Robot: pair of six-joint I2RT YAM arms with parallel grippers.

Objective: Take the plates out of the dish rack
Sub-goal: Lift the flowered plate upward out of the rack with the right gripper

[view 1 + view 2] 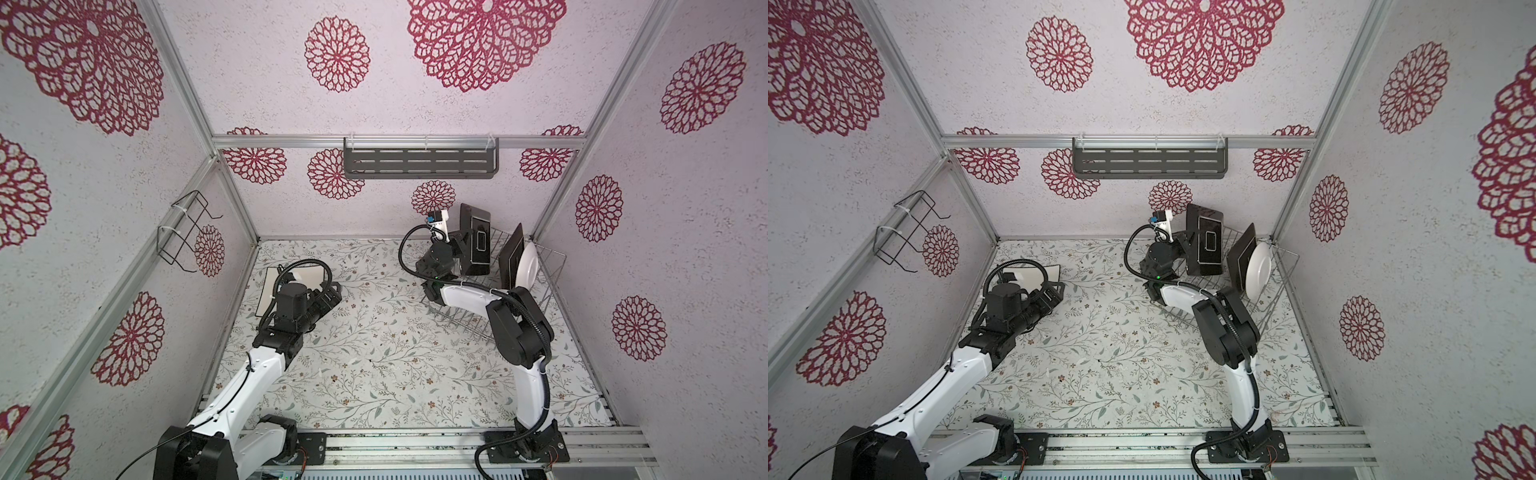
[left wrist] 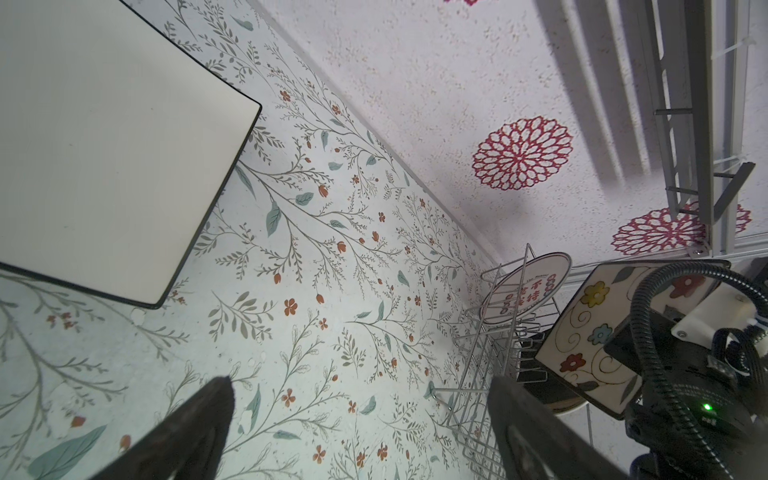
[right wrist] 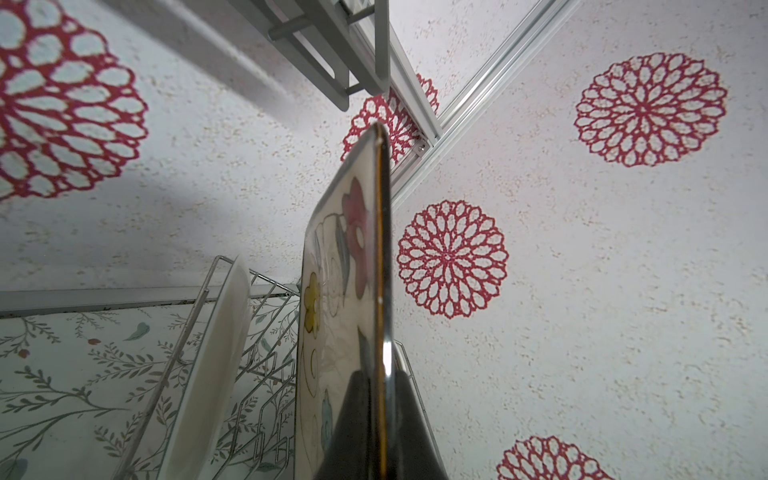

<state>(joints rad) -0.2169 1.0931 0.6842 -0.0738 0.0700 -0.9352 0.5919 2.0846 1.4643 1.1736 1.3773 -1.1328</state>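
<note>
Top views both show the left gripper (image 1: 331, 296), jaws wide apart, just beside the square white plate (image 1: 308, 275) lying flat on the table (image 1: 395, 353). Farther, the right gripper (image 1: 460, 246) is clamped on a flowered square plate (image 1: 478, 245) at the dish rack (image 1: 550, 266). This plate stands on edge, long axis near vertical, dark back facing right.

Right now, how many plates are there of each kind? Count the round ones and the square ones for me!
Round white plates: 2
Square dark-backed flowery plates: 2
Square white plate: 1
Total: 5
</note>
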